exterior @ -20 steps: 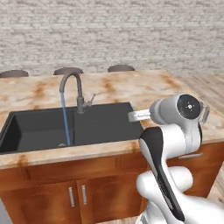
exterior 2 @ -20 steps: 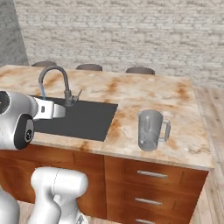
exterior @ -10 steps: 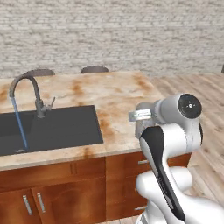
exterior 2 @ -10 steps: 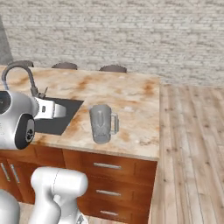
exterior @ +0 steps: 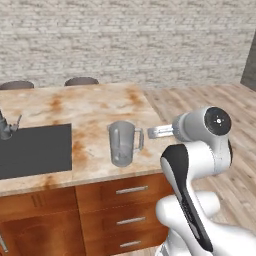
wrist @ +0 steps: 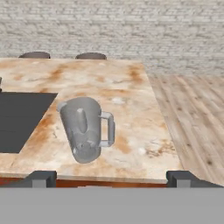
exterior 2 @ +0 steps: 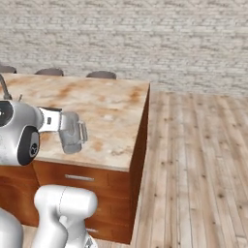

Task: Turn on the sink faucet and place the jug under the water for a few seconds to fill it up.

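1. Standing upright on the marbled tan stone table (exterior: 100, 107): the translucent grey cylindrical jug (exterior: 122, 143), loop handle pointing away from the sink, near the front edge and well apart from the basin.
2. Showing in the hand view as two small dark finger tips of the pincer (wrist: 111, 178), spread wide to either side of the bottom edge, released and grasping nothing, with the jug lying ahead between them but apart from both.
3. Being cut off at the left border of the left base view: the wide matte black sink (exterior: 35, 150), only its right part showing; drain not visible.
4. Peeking in at the far left of that same view: the lower stem and small side lever of the dark grey metal sink faucet (exterior: 6, 127); arched spout cropped out, so running water impossible to judge.
5. Hiding part of the jug in the right base view: the white arm joint and its short link, crossing in front of the jug's left side.
6. Sitting partly hidden behind the table's far edge: two dark round stool tops (exterior: 80, 81), only their upper curves showing.
7. Running below the table front: brown wooden drawers with metal bar handles (exterior: 131, 190), partly blocked by the white arm.
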Available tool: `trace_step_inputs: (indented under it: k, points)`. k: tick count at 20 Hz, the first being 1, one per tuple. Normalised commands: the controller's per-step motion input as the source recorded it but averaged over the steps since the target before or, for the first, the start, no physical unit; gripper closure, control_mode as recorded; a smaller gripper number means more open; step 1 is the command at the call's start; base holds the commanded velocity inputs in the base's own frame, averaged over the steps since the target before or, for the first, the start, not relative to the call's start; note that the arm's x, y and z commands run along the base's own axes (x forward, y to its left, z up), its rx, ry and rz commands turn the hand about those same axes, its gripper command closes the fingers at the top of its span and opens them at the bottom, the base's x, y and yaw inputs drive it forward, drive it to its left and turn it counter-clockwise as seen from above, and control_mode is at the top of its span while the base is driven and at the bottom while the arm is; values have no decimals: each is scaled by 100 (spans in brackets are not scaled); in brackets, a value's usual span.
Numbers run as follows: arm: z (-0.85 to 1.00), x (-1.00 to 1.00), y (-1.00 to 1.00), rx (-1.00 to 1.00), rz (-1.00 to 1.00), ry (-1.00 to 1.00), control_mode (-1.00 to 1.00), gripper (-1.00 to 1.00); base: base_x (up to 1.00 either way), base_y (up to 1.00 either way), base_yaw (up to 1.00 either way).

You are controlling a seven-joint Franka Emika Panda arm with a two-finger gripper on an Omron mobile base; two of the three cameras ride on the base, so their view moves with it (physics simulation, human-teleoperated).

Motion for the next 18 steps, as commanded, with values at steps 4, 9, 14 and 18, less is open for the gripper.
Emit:
trace_step_inputs:
  k: [4,9,14,18]
  points:
    - [0,0,-6,0,0,0,-100,-100,0,-37,0]
    - [0,11,-43,0,10,1,-100,-100,0,0,0]
    - [0,33,-64,0,20,9,-100,-100,0,0,0]
    - [-9,51,-52,11,31,11,-100,-100,0,0,0]
